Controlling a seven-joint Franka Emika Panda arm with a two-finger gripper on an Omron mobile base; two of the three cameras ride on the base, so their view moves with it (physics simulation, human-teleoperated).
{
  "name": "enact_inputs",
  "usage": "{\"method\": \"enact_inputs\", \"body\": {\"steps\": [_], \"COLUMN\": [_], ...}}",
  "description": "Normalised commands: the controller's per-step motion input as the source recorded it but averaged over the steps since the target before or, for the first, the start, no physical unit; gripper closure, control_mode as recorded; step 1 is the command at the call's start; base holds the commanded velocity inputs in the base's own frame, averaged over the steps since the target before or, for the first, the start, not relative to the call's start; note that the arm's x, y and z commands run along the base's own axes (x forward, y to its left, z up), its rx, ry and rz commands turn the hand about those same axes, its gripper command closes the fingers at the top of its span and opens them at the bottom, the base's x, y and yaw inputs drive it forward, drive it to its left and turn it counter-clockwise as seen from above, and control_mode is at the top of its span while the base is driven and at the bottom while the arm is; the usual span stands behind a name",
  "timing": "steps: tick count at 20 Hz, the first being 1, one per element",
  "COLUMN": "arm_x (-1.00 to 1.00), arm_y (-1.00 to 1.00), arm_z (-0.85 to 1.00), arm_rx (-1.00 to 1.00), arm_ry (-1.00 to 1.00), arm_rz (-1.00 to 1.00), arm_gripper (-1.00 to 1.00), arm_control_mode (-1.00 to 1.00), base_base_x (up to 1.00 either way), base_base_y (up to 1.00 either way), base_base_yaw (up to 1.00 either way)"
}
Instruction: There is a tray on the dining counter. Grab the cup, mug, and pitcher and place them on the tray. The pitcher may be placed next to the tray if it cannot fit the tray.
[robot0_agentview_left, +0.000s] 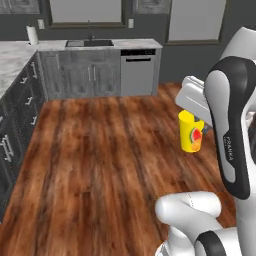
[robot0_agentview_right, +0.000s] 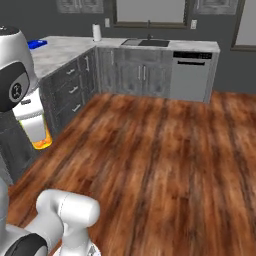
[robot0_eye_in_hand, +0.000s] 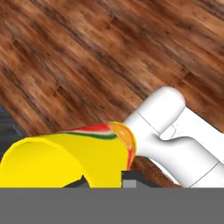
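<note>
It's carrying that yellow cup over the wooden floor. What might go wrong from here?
1. The cup hangs in the gripper above bare wooden floor with nothing under it, so if the grip slips it would probably fall and roll away.
2. In the hand view the fingers seem to pinch the cup near its rim, so a quick swing or turn could tilt it or work it loose.
3. The cup sits close to the robot's own arm and might bump it.
</note>
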Motion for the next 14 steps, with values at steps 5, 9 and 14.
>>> {"method": "enact_inputs", "body": {"steps": [5, 9, 14], "arm_x": [0.00, 0.00, 0.00], "arm_y": [0.00, 0.00, 0.00], "arm_z": [0.00, 0.00, 0.00], "arm_rx": [0.00, 0.00, 0.00], "arm_ry": [0.00, 0.00, 0.00], "arm_rz": [0.00, 0.00, 0.00], "arm_gripper": [1.00, 1.00, 1.00], "arm_control_mode": [1.00, 1.00, 1.00], "base_base_x": [0.14, 0.12, 0.08], "base_base_y": [1.00, 1.00, 1.00], "base_base_yaw": [-0.14, -0.12, -0.10]}}
